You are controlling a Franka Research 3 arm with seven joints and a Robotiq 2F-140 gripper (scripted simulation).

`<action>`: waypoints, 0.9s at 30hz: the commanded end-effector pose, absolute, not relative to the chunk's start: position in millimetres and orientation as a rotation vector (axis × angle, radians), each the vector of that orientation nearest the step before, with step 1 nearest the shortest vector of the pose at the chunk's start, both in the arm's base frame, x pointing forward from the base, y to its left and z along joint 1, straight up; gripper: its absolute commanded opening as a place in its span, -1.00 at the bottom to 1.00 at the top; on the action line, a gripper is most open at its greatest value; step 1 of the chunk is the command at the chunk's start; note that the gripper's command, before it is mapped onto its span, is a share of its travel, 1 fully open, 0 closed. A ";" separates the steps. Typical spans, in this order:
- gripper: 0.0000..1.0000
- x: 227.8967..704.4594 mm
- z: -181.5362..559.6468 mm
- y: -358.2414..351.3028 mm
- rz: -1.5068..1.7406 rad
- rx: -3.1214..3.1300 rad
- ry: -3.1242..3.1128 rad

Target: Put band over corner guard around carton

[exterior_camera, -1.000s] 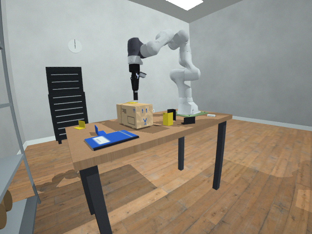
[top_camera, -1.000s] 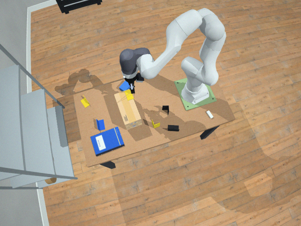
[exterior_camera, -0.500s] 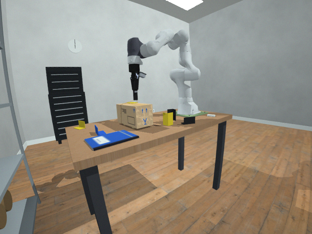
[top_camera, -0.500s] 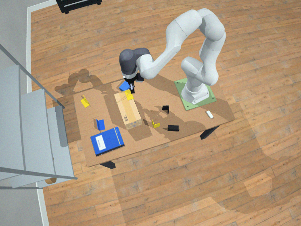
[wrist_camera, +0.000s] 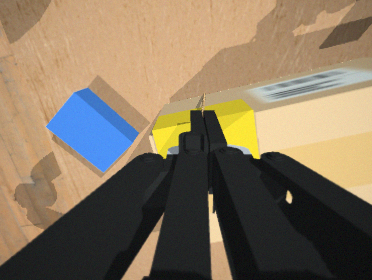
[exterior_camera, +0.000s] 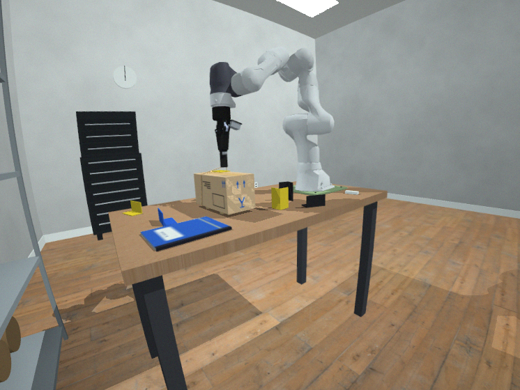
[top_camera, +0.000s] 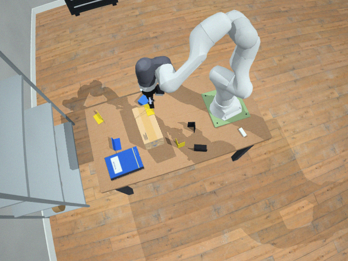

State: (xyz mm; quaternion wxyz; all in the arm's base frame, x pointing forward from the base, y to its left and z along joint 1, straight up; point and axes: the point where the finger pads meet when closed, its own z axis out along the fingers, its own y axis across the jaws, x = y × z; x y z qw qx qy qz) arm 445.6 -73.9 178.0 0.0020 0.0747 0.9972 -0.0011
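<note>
The cardboard carton lies flat on the table, and it also shows in the side view. A yellow corner guard sits on its far top corner, seen from the wrist. My gripper hangs straight down over that guard, its fingertips closed tight together just above it. A thin band strand sticks out at the fingertips, and faint band lines run across the carton's top towards the gripper. The rest of the band is too thin to trace.
A blue guard lies just beyond the carton's far end. Other loose guards lie about: yellow, blue, yellow, black and black. A blue book lies at the front left and a small white block at the right.
</note>
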 end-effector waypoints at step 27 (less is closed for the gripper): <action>-0.80 459.6 176.7 -72.6 0.000 0.223 3.134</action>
